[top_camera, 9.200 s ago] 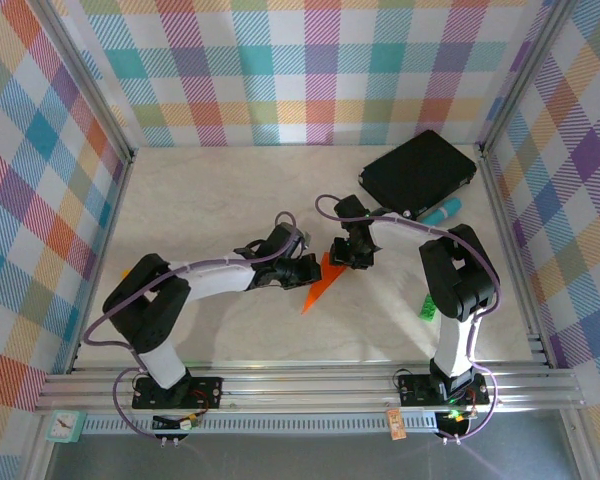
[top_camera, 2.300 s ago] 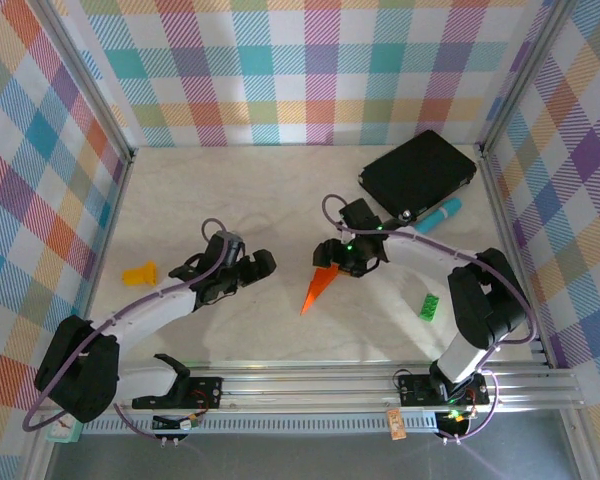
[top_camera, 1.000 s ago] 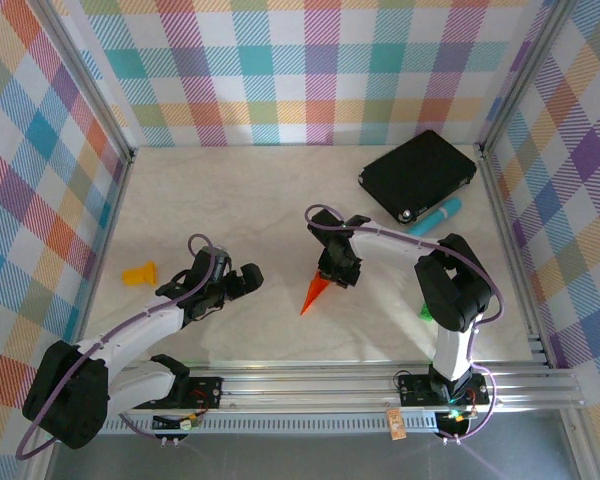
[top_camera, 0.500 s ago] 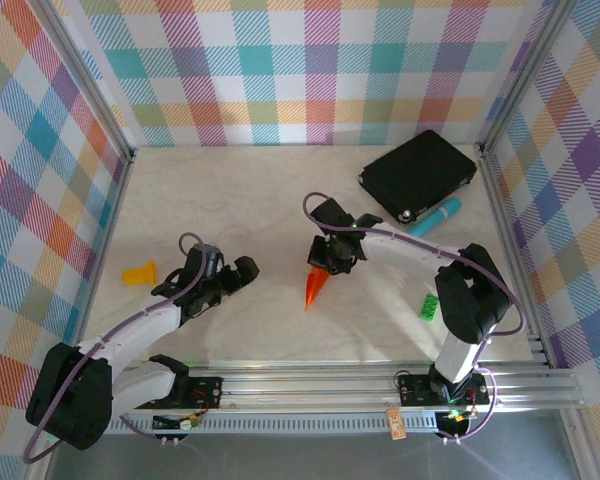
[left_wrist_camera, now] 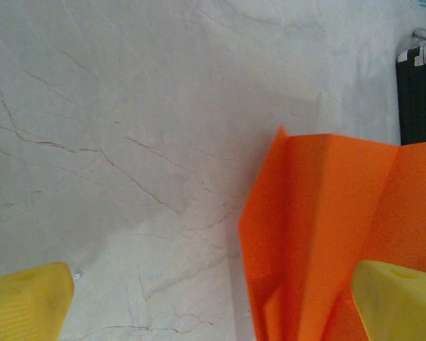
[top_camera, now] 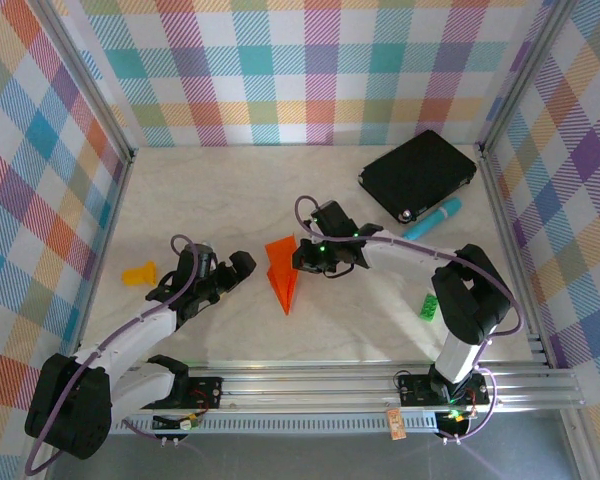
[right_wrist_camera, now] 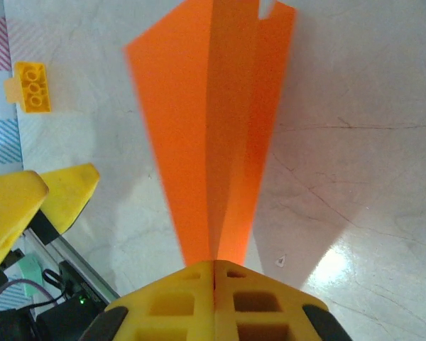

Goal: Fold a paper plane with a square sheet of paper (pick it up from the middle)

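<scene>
Inspecting the work at the centre of the table (top_camera: 210,200): the paper plane (top_camera: 280,272) is there, folded and bright orange, immediately at 9 o'clock of the right gripper (top_camera: 302,256).

**Jaws.** The right gripper is clamped on the plane. Its wrist camera shows the two yellow fingers (right_wrist_camera: 170,302) pressed together with the orange folds coming straight out of the seam between them. The left gripper (top_camera: 238,266) sits just at 9 o'clock of the plane, jaws spread wide and holding nothing. Its fingertips (left_wrist_camera: 25,298) both stop short of the paper without touching it.

**Handling, as judged.**
- The plane is very light, thin and easily crushed.
- The stacked layers along the centre ridge give it some stiffness lengthwise.
- The single-layer wings are likely to flop or crease under any side load.
- On this smooth marbled top it should slide readily if pushed.
- The safest hold is a flat pinch on the centre ridge near mid-length, where the paper is thickest. That suits the instruction to lift from the middle.
- A hold on a wing edge risks unfolding it.

**Orientation.**
- In the overhead view the long axis runs roughly 12 to 6 o'clock.
- The broad tail edge is at 12 o'clock and the narrow nose points to 6 o'clock, towards the arm bases.
- The right jaws meet it from the 3 o'clock side, up near the broad end.
- A shadow beside the paper suggests it is at least partly raised. Whether the nose touches the table cannot be determined.

**Nearby.** The black pad (top_camera: 418,175) lies well apart at 1 o'clock.
</scene>
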Robot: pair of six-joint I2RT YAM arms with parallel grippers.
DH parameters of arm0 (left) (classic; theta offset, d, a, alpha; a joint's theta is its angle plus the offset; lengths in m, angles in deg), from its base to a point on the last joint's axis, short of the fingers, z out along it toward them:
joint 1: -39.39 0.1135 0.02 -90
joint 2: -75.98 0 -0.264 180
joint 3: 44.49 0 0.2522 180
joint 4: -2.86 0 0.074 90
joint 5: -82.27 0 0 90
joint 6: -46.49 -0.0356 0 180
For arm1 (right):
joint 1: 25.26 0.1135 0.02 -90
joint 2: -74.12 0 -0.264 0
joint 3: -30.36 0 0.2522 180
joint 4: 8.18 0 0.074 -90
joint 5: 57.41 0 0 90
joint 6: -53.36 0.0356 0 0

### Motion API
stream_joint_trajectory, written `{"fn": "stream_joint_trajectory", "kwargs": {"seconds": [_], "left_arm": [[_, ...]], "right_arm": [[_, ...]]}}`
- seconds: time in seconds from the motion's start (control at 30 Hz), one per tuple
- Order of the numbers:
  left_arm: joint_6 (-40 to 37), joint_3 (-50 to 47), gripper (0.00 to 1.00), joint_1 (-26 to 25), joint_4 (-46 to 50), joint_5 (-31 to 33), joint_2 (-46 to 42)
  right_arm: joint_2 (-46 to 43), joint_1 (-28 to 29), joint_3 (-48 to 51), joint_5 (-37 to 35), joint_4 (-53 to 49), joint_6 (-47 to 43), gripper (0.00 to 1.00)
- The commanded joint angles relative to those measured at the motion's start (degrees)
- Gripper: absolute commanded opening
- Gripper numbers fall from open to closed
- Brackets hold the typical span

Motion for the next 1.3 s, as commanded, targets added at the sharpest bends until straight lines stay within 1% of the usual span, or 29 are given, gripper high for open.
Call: {"fn": "stream_joint_trajectory", "kwargs": {"seconds": [0.0,0.37,0.6,0.73,1.0,1.07,1.2,1.27], "left_arm": [[0.9,-0.3,0.99,0.6,-2.2,-1.7,0.1],[2.7,-1.1,0.89,-0.1,-9.7,-9.6,6.8],[2.8,1.1,0.87,-3.7,-13.7,-11.3,12.8],[2.8,3.0,0.82,-6.1,-16.0,-11.9,17.6],[3.3,7.0,0.67,-9.4,-21.6,-14.7,27.3],[3.3,8.0,0.61,-9.9,-22.2,-15.2,29.1],[2.9,9.5,0.45,-10.2,-22.0,-15.1,32.1],[2.5,10.0,0.39,-10.2,-21.8,-15.5,33.1]], "right_arm": [[1.8,0.1,1.2,3.0,2.9,-2.1,0.07],[2.2,-2.5,7.1,-1.5,3.6,-2.7,0.07],[1.5,-3.2,9.0,-2.9,3.9,-2.6,0.08],[1.0,-3.5,9.7,-3.8,3.6,-2.6,0.09],[0.9,-3.9,10.2,-3.2,3.7,-2.4,0.11],[0.9,-4.0,10.2,-3.2,3.7,-2.5,0.11],[0.7,-4.1,10.2,-3.2,3.6,-2.6,0.11],[0.7,-4.1,10.3,-3.1,3.5,-2.6,0.11]]}}
